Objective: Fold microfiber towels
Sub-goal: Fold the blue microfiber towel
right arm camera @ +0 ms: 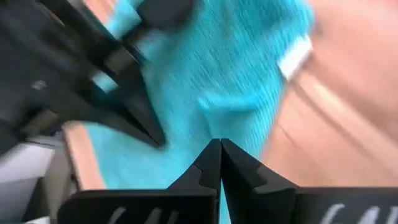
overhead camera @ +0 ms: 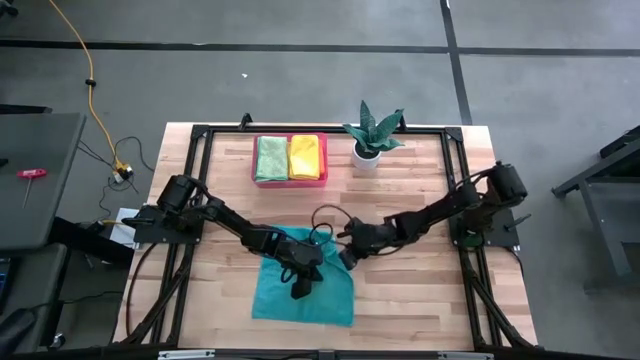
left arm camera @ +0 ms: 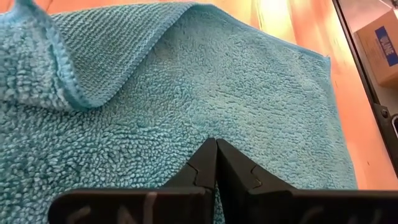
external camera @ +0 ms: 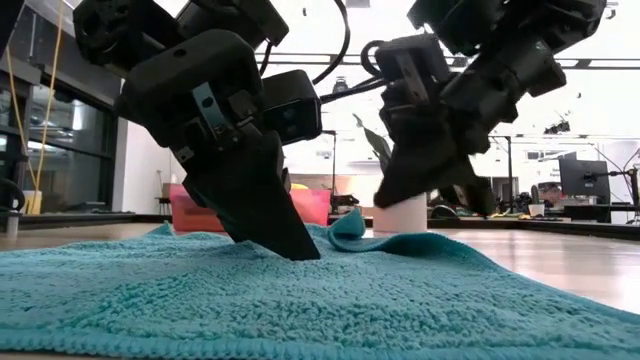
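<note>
Left gripper pressed together, tips down on the teal towel at lower centre of the high view, nothing pinched. Right gripper also closed, empty, at the towel's upper right edge, where a corner lies flipped over. Towel otherwise flat; this fold looks barely begun. Green towel and yellow towel sit folded in the pink tray, upper centre

Grey concrete floor, yellow cable trailing; bright windows left, monitor right.
</note>
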`<action>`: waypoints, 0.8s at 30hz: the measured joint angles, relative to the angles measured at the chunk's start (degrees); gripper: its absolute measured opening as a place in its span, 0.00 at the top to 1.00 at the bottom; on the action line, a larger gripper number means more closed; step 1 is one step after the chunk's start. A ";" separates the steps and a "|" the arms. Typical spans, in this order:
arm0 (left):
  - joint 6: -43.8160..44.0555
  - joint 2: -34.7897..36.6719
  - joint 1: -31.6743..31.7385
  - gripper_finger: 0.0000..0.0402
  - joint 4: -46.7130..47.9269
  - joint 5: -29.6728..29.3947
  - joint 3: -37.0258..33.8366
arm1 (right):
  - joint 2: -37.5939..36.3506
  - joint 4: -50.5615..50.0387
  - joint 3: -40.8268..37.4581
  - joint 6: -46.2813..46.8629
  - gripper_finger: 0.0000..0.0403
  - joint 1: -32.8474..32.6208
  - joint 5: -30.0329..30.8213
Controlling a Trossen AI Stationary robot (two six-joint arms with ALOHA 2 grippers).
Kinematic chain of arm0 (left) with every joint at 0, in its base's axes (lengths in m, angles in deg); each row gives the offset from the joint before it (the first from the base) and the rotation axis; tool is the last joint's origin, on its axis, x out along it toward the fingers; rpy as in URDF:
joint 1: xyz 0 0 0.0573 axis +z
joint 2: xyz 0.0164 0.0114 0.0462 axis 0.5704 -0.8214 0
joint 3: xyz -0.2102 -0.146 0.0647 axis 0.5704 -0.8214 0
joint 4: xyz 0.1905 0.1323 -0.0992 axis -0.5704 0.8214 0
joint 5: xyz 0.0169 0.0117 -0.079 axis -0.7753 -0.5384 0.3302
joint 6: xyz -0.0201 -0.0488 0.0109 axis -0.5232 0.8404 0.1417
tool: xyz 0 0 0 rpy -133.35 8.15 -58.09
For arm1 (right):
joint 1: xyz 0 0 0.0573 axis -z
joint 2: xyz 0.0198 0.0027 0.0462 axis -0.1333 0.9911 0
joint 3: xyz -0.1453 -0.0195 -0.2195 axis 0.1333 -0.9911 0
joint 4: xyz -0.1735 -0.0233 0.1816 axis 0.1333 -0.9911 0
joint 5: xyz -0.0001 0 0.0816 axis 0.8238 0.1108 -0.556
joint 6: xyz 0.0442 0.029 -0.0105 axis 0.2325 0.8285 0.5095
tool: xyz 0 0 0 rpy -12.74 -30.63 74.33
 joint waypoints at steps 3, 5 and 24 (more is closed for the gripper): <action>0.00 -0.06 -0.06 1.00 -0.40 -1.95 0.00 | 1.43 -2.32 0.03 3.04 1.00 -1.54 0.32; -0.44 -0.07 -0.03 1.00 -0.64 -3.68 0.00 | 3.03 -2.51 0.01 5.09 1.00 -2.52 2.29; -1.36 -0.04 -0.04 1.00 -0.79 -3.38 0.02 | 5.50 2.84 1.77 6.76 1.00 0.79 8.96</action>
